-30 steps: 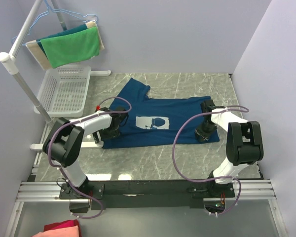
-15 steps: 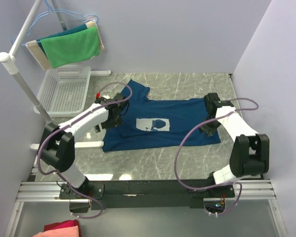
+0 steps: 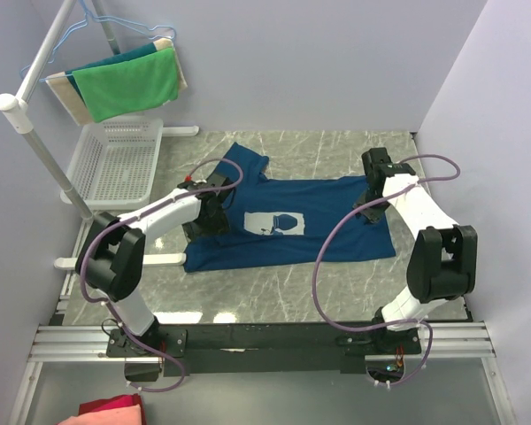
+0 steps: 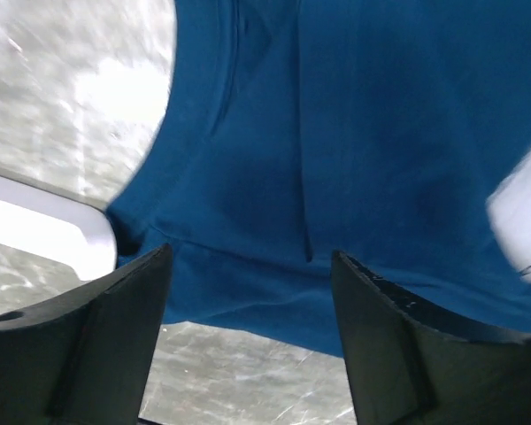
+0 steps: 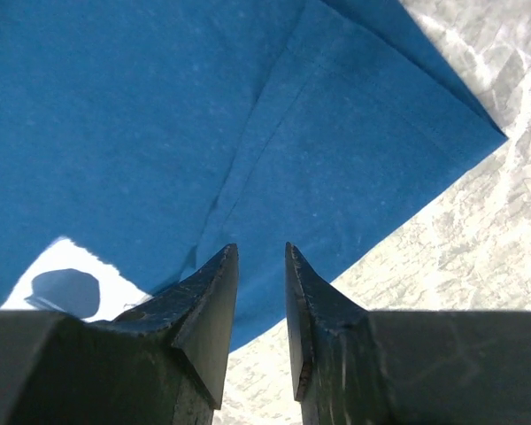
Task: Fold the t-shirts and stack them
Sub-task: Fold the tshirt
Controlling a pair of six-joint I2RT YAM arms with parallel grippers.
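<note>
Navy t-shirt (image 3: 323, 226) lies spread flat mid-table, pale print (image 3: 274, 221) facing up, one sleeve (image 3: 245, 161) pointing at the back wall. Its near edge runs roughly straight, and its right edge stops short of the table's right side.

Left gripper (image 3: 214, 212) sits low over the shirt's left end beside the print, fingers (image 4: 115, 345) spread wide with nothing between them. Right gripper (image 5: 261, 301) hovers over the right end near a corner (image 5: 500, 133), fingers drawn to a narrow slit, pinching nothing.

Bare marble table (image 3: 274, 283) lies in front of the shirt, with a strip behind it. White basket (image 3: 115, 159) is at rear left, a rack foot (image 4: 44, 239) close by the left edge, and a green cloth (image 3: 128, 84) hangs above.
</note>
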